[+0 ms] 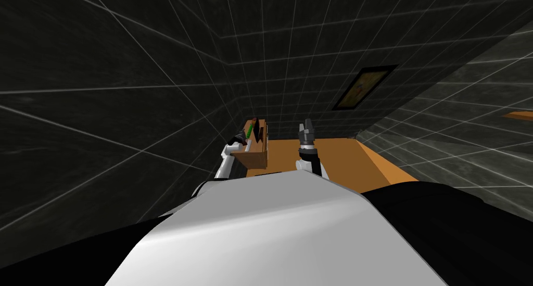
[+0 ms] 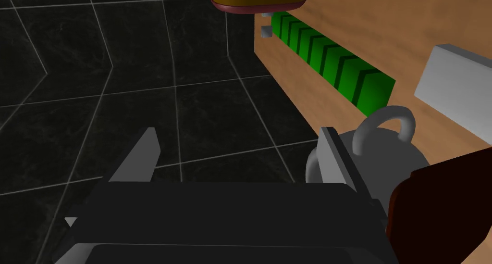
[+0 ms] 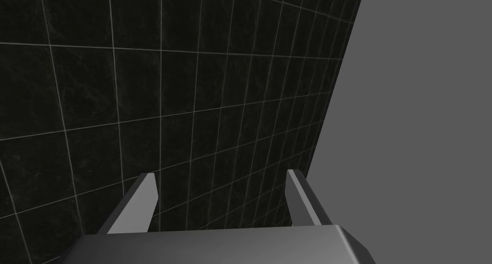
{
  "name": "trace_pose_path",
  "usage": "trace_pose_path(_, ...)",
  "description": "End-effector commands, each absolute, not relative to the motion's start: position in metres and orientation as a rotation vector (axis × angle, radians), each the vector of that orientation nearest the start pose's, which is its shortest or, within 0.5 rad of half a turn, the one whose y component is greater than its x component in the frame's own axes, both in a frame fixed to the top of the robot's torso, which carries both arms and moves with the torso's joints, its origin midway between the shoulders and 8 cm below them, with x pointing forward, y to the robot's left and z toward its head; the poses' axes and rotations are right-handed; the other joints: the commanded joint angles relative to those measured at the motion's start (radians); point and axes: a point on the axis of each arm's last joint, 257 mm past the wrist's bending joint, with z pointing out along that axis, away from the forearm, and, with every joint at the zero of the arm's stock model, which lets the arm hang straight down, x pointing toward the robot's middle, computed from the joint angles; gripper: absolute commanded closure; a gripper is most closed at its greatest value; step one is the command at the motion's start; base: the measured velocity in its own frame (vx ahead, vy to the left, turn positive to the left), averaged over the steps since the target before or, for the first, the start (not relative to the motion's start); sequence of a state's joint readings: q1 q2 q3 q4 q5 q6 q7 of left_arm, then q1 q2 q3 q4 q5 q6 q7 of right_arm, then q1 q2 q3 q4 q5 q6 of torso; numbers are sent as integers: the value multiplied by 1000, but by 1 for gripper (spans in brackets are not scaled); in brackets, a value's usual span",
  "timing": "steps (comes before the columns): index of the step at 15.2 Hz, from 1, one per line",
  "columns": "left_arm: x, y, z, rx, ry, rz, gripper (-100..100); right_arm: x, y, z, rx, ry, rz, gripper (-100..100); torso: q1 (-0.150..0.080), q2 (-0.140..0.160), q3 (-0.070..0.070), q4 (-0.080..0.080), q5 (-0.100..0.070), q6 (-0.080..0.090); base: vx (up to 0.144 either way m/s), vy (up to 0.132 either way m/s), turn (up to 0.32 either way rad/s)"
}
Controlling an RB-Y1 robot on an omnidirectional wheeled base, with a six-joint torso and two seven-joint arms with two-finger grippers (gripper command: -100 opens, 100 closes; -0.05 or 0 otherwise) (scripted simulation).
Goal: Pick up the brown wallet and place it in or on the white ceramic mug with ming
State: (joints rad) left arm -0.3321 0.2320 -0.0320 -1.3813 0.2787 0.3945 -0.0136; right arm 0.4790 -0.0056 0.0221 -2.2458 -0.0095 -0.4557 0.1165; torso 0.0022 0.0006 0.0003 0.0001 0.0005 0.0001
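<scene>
the left tool (image 2: 239, 131) hangs spread and empty just beside the grey mug (image 2: 401, 165) on the wooden surface (image 2: 384, 25), the brown wallet (image 2: 442, 203) seemingly against the mug, so placing isn't done yet; the right tool (image 3: 221, 174) is spread too

On a stand (image 2: 423, 30), mug (image 2: 399, 160) just beside wallet (image 2: 442, 208), ridged block (image 2: 336, 64) behind the mug

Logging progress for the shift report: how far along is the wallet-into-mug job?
Done: nothing yet; the brown wallet sits beside the grey mug, not in it. In hand: the left gripper hangs open and empty next to the mug. Left: grasp the wallet, lift it, set it in the mug. The right gripper is open too.
</scene>
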Motion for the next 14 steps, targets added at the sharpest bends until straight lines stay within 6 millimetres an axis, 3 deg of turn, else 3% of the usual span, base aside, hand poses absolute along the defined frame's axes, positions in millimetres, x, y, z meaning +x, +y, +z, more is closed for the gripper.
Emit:
trace_pose_path(1, 627, 223, -247, -1407, 1536, -1125, -100, 360, -273, 7, 663, 683, 1217, 0, 0, 0, 0, 0, 0, 0, -20, 41, -6)
trace_pose_path(3, 632, 215, -251, -1446, 1566, -1121, -100, 360, -273, 7, 663, 683, 1217, 0, 0, 0, 0, 0, 0, 0, -22, 40, -3)
trace_pose_path(5, 629, 216, -269, -1489, 1609, -1078, -100, 360, -273, 7, 663, 683, 1217, 0, 1, 1, 0, 0, 0, 0, -17, 44, -9)
trace_pose_path(6, 636, 206, -264, -1507, 1621, -1091, -100, 360, -273, 7, 663, 683, 1217, 0, 1, 0, 0, 0, 0, 0, -14, 42, 1)
trace_pose_path(8, 632, 208, -283, -1552, 1664, -1045, -100, 360, -273, 7, 663, 683, 1217, 0, 1, 0, 0, 0, 0, 0, -13, 43, -4)
trace_pose_path(9, 638, 198, -278, -1569, 1676, -1056, -100, 360, -273, 7, 663, 683, 1217, 0, 1, 0, 0, 0, 0, 0, 1, 25, 16)
trace_pose_path(11, 632, 200, -295, -1613, 1718, -1008, -100, 360, -273, 7, 663, 683, 1217, 0, -1, -1, -1, 0, 0, 0, 10, 9, 30)
trace_pose_path(12, 638, 189, -289, -1629, 1732, -1018, -100, 360, -273, 7, 663, 683, 1217, 0, -1, -1, -1, 0, 0, 0, 6, 7, 21)
trace_pose_path(14, 631, 192, -306, -1671, 1771, -968, -100, 360, -273, 7, 663, 683, 1217, 0, -2, -2, -1, 0, 0, 0, 9, 11, 32)
